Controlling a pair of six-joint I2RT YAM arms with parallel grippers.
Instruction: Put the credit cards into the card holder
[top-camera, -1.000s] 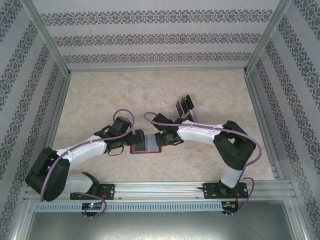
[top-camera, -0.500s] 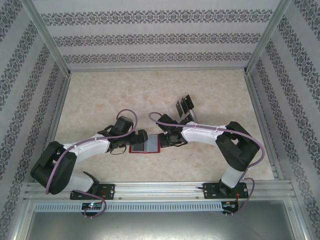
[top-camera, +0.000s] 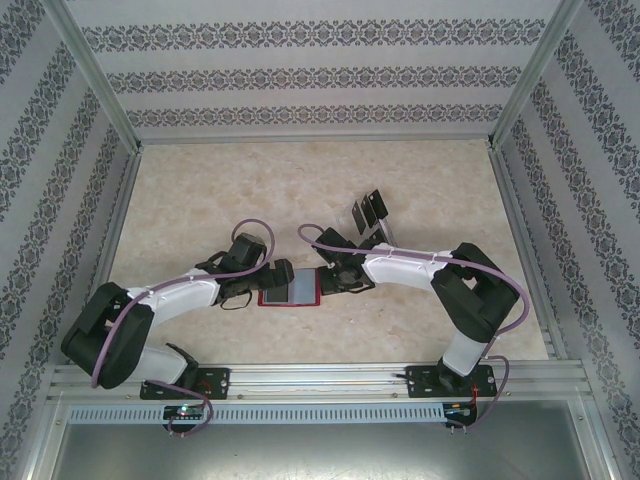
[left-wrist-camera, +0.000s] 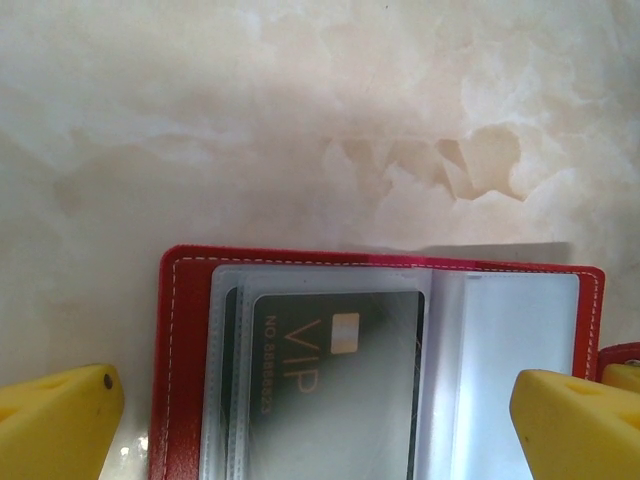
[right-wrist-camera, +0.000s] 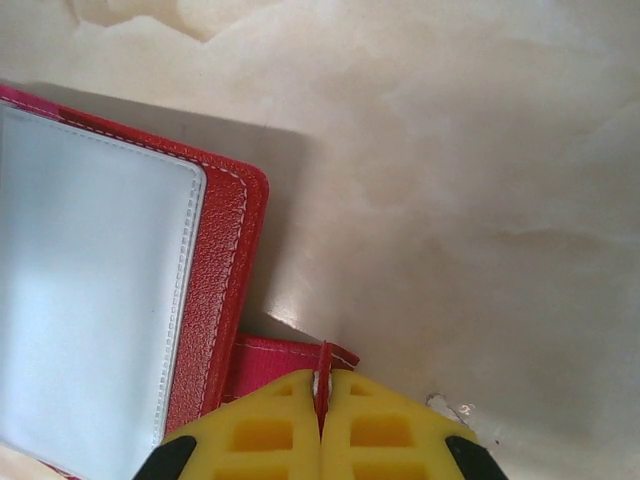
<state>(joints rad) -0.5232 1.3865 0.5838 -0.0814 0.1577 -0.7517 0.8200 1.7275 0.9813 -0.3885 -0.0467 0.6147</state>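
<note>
The card holder (top-camera: 290, 299) lies open on the table between my two arms, red outside with grey clear sleeves inside. One dark credit card (left-wrist-camera: 335, 390) marked VIP sits in a clear sleeve on its left half. My left gripper (left-wrist-camera: 315, 425) is open over the card holder (left-wrist-camera: 185, 360), one yellow finger (left-wrist-camera: 55, 425) beyond its left edge, the other over its right half. My right gripper (right-wrist-camera: 323, 400) is shut on the red snap tab (right-wrist-camera: 290, 355) at the card holder's right edge (right-wrist-camera: 225, 260). More dark credit cards (top-camera: 370, 210) stand upright behind my right arm.
The upright cards stand in a clear slotted rack (top-camera: 384, 232) just beyond the right forearm. Aluminium frame posts and patterned walls close in the marbled table (top-camera: 200, 190) on three sides. Bare tabletop lies to the far left and far right.
My right gripper has closed onto the snap tab. The left arm shifted slightly right over the card holder, its jaws staying wide.
</note>
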